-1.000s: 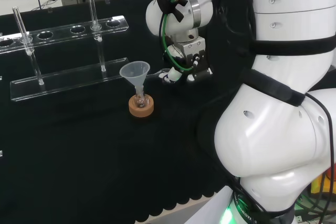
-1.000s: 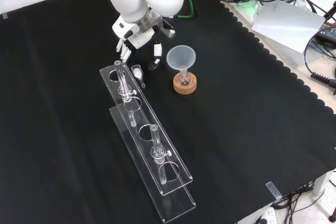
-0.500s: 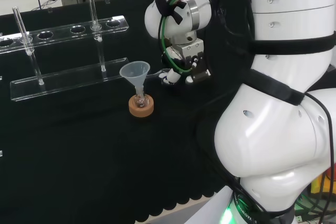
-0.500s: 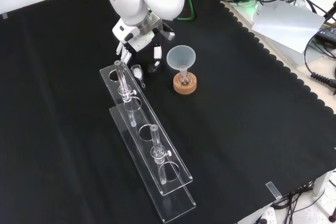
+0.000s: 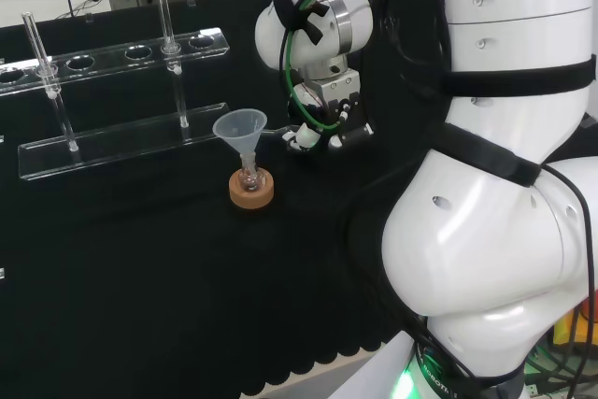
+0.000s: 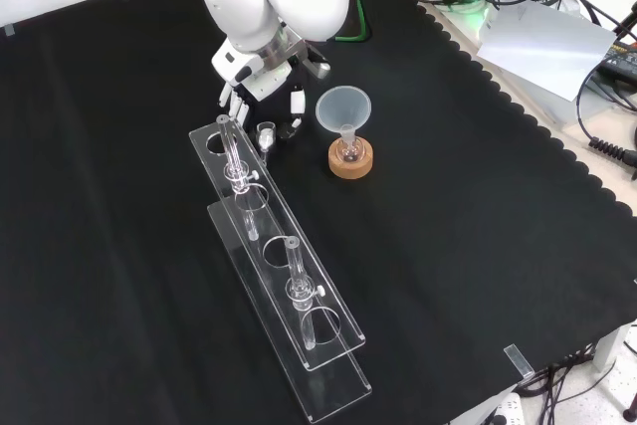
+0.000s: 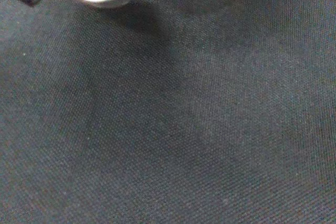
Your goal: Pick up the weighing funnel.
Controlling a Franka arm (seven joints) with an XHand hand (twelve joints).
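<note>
Hand [image 6: 255, 75] hangs low over the desk's black cloth, with the weighing funnel [image 6: 266, 132] just below it in the front view, beside the upper end of the clear rack [image 6: 284, 246] and left of the funnel [image 6: 343, 106]; whether the hand is apart or clamped on the small piece I cannot tell (clear ware hides any contact); the step looks like the grasp itself; the next move calls for a sure hold, then a straight lift clear of the rack.
</note>
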